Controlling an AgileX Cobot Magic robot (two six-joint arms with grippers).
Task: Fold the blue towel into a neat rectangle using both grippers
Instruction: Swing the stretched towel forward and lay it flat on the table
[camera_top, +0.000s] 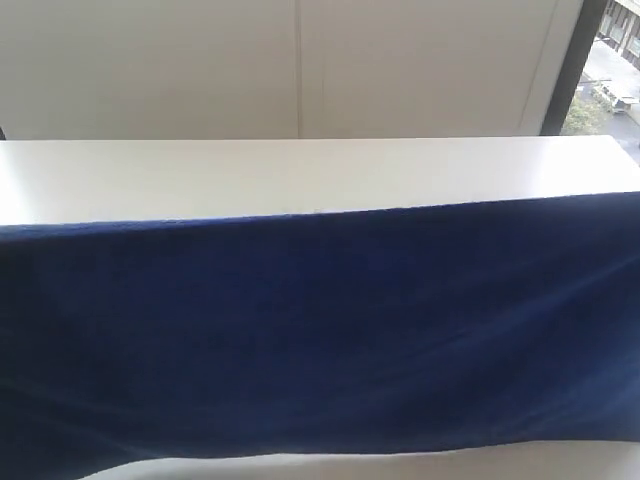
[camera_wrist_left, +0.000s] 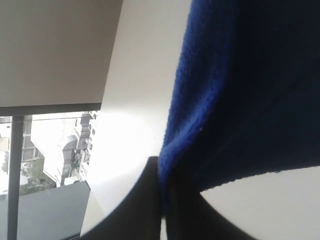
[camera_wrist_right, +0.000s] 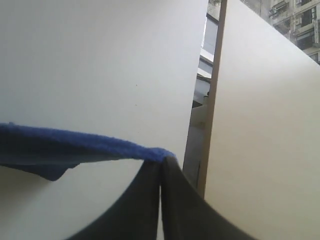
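The blue towel (camera_top: 320, 330) (soft and fuzzy) hung wide and flat like a curtain, with its top edge straight. The left gripper (camera_wrist_left: 161, 175) and the right gripper (camera_wrist_right: 161, 167), 2 black pincers, each pinched that top edge.

The bench (camera_top: 300, 170) is a smooth white top that runs the full width of the exterior view and meets a pale wall panel (camera_top: 150, 60) at its far edge. The blue towel (camera_top: 320, 330) hangs stretched between the left gripper (camera_wrist_left: 161, 172) and the right gripper (camera_wrist_right: 161, 165), each pinched closed on an upper corner. A white strip of bench shows beneath the towel's lower edge; whether that edge rests on the bench cannot be told
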